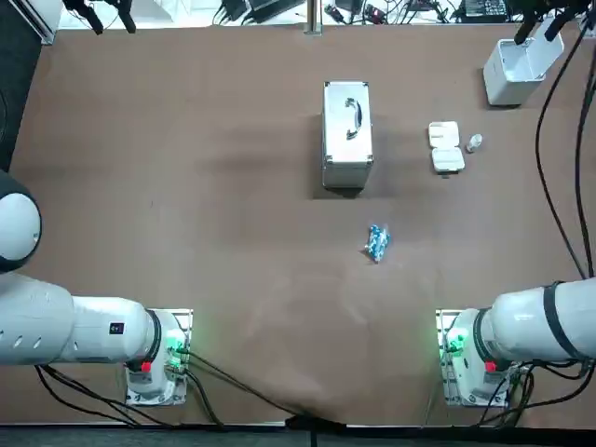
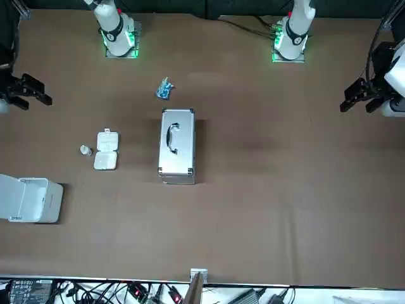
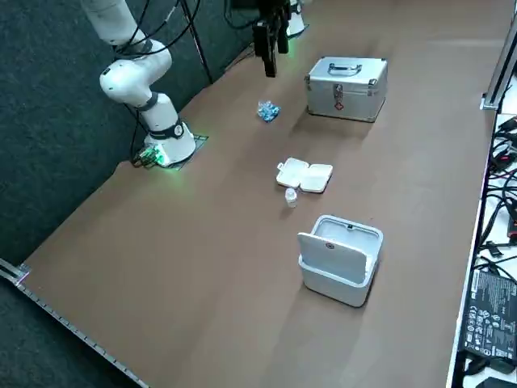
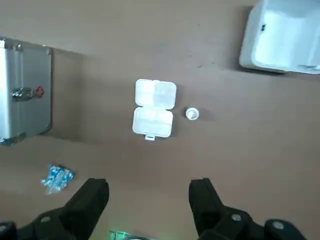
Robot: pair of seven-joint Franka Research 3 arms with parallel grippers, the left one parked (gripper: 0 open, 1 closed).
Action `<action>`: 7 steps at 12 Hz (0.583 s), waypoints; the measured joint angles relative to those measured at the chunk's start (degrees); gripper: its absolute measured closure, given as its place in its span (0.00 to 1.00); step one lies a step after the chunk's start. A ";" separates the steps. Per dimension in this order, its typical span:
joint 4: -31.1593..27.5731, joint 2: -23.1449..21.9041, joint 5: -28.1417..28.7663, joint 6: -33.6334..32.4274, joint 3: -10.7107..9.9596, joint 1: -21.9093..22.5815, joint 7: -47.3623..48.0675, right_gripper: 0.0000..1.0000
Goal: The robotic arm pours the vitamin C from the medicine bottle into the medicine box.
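Right wrist view: right gripper (image 4: 149, 189) has its fingers spread wide with nothing between them. It hangs high over the table (image 1: 186, 186), touching nothing. Well below it the medicine box (image 4: 154, 107) lies open, both halves flat and the compartments showing.

Top view: medicine bottle (image 1: 475, 142) stands just beside the box at its 3 o'clock, capped. White bin (image 1: 520, 67) sits at the box's 1 o'clock, lid raised. Metal case (image 1: 347, 135) is at the box's 9 o'clock, well apart, handle on top. Blue packet (image 1: 376, 242) lies at the case's 5 o'clock.
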 joint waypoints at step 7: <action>-2.80 1.81 4.30 3.27 -0.67 -2.29 -11.99 0.00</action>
